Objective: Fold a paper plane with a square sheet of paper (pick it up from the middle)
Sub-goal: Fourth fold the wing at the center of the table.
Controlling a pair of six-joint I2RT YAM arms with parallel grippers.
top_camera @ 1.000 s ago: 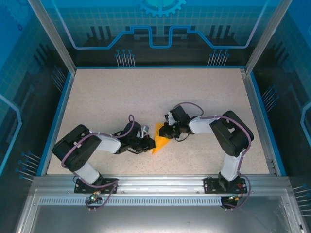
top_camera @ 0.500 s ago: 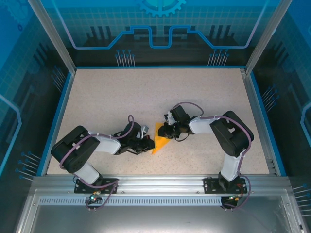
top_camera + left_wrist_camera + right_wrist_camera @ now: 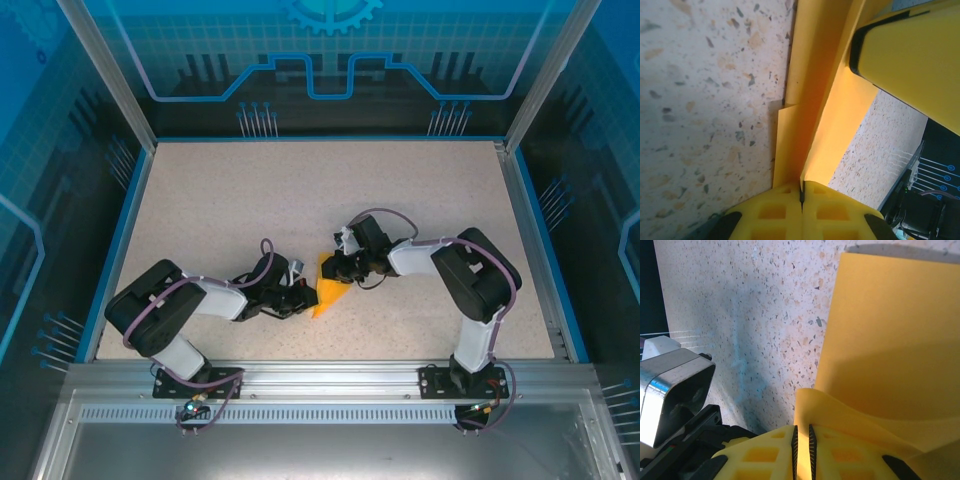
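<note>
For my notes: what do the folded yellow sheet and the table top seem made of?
Folded yellow sheet: thin matte paper, seemingly; it curves softly and keeps sharp creases. Table top: speckled beige, perhaps laminate or stone composite; dull.

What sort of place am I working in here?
Probably a lab or demo robot cell: a speckled table, aluminium frame posts at its corners, and blue printed panels enclosing it.
</note>
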